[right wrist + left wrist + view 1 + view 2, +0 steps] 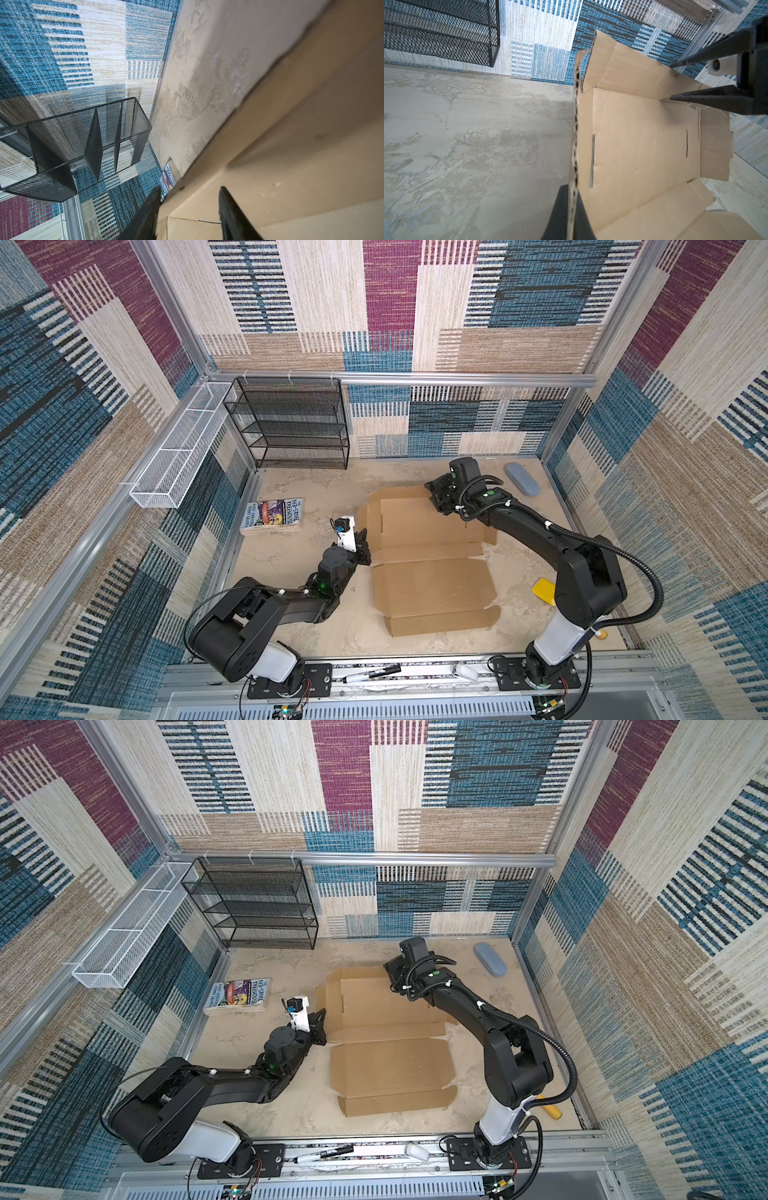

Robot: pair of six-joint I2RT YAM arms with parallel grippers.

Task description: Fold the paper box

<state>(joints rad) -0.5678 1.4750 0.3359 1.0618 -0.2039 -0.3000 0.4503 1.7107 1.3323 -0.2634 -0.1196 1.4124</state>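
A flat, brown, die-cut paper box (432, 585) lies unfolded at the middle of the table (357, 639), a mottled beige surface. Both top views show it whole except its far right corner, which the right arm (519, 526) covers.

The left gripper (365, 545) is pinched shut on the raised corrugated edge of the sheet's left side flap. The left wrist view cuts its fingers (560, 207) off at the frame.

The right gripper (191, 188) sits at the sheet's far right corner, its tips showing to the left of its own wrist from above. The right wrist view, blurred close up, shows its jaws apart, one on each side of a cardboard flap edge.

A colourful book (272, 517) lies near the left edge, and a blue-grey case (522, 479) lies in the far right corner. A yellow object (545, 591) near the right edge is half hidden by the right arm and cannot be identified. A black mesh shelf (291, 423) stands at the far left corner. Woven patchwork panels (415, 302) in blue, plum and cream enclose the table.
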